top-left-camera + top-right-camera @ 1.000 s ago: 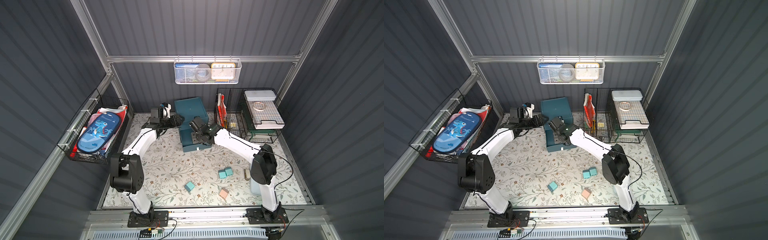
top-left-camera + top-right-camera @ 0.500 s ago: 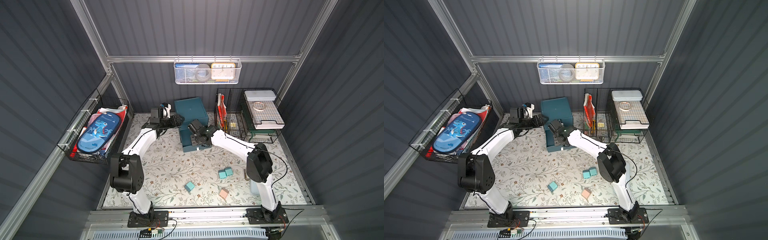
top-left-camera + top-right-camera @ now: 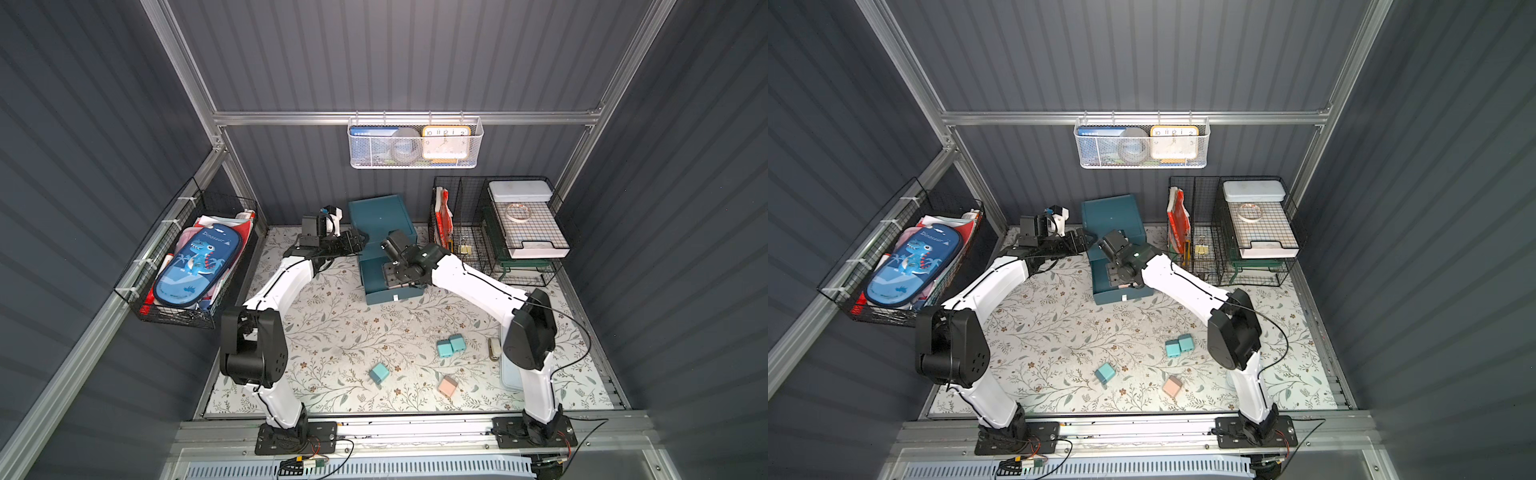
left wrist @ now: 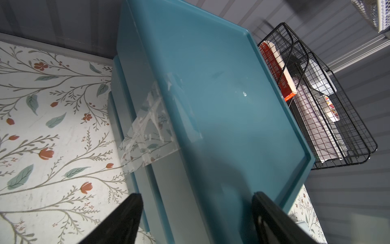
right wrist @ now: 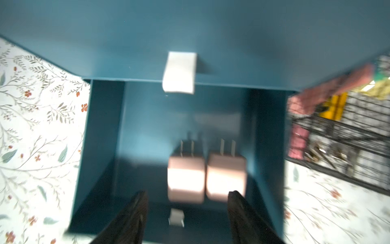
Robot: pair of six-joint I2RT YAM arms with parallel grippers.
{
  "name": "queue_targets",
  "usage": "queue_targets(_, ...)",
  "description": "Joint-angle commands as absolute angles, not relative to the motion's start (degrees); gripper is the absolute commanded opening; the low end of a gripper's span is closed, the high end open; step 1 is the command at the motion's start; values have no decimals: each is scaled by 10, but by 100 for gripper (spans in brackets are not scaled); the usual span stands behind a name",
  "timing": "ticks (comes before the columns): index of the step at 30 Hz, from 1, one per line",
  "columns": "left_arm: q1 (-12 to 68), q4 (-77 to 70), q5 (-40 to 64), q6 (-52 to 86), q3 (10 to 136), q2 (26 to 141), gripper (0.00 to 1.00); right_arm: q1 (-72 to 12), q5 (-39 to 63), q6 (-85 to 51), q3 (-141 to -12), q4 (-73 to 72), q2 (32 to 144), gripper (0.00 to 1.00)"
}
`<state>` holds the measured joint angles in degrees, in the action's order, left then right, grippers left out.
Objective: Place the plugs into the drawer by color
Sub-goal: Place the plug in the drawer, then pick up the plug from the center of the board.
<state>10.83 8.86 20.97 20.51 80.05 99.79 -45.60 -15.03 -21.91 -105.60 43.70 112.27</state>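
— White-cased, the right arm [image 3: 478, 282] is stretched far and leftward, wrist tipped down over the pulled-out bottom tray [image 5: 101, 137] of the drawer [image 3: 380, 216]!
— The right gripper [image 5: 187, 193] is seen parted, nothing clamped; two pink plugs [image 5: 185, 175] are laid side by side in the tray, just beyond its tips.
— Their prongs are shown by the right wrist view only; from above they're largely covered.
— The left gripper [image 4: 196, 196] is spread wide astride the drawer's left top edge; four plugs [image 3: 379, 372] are scattered on the near mat [image 3: 332, 332].
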Motion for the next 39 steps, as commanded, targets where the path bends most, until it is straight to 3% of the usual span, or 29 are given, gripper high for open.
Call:
queue_targets(1,107,120,204,198,785,999,86,-467,-184,-241,-958,485,1014,64)
queue_targets(9,108,109,207,205,789,1004,85,-517,-163,-395,-671,526,814,64)
queue_targets(18,108,109,206,205,789,1007,86,-614,-135,-647,-476,533,742,64)
queue_targets(24,112,107,212,208,787,1006,86,-671,-140,-688,-465,476,737,67)
queue_targets(39,117,109,211,203,786,994,86,-674,-100,-714,-458,424,828,72)
